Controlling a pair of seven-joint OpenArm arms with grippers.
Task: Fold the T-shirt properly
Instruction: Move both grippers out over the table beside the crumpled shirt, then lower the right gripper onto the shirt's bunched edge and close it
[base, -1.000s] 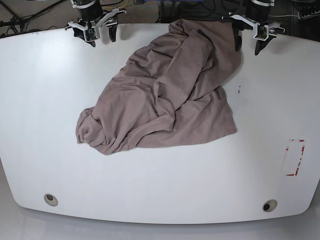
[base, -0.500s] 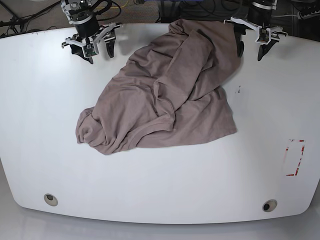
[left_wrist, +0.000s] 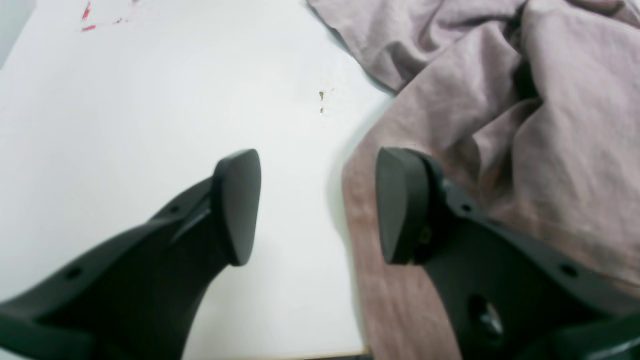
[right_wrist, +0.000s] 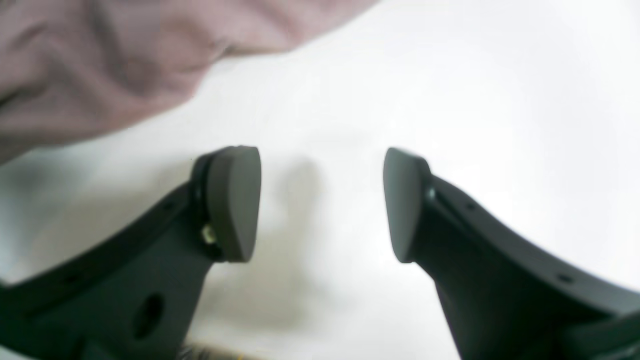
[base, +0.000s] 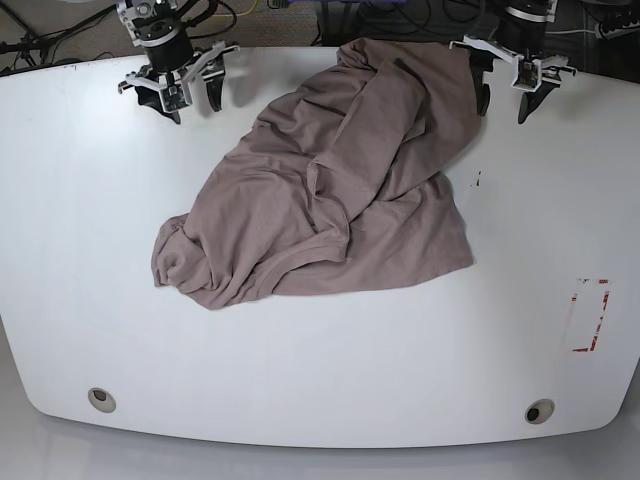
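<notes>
The taupe T-shirt (base: 340, 180) lies crumpled in a heap on the white table (base: 300, 360), reaching from the far edge to the middle. My left gripper (base: 503, 100) is open and empty at the far right, one finger over the shirt's edge (left_wrist: 450, 125); in the left wrist view its jaws (left_wrist: 320, 205) stand wide apart, straddling that edge. My right gripper (base: 193, 98) is open and empty at the far left, over bare table. In the right wrist view (right_wrist: 322, 202) the shirt (right_wrist: 100, 60) shows blurred at the top left.
A red-and-white marked rectangle (base: 590, 314) is on the table at the right. Two round holes (base: 100, 398) (base: 539, 410) sit near the front edge. Cables and stands lie behind the table's far edge. A small dark speck (base: 477, 181) marks the table beside the shirt.
My right gripper has shifted away from the far edge of the table and slightly left. My left gripper has moved slightly right. The shirt has not moved.
</notes>
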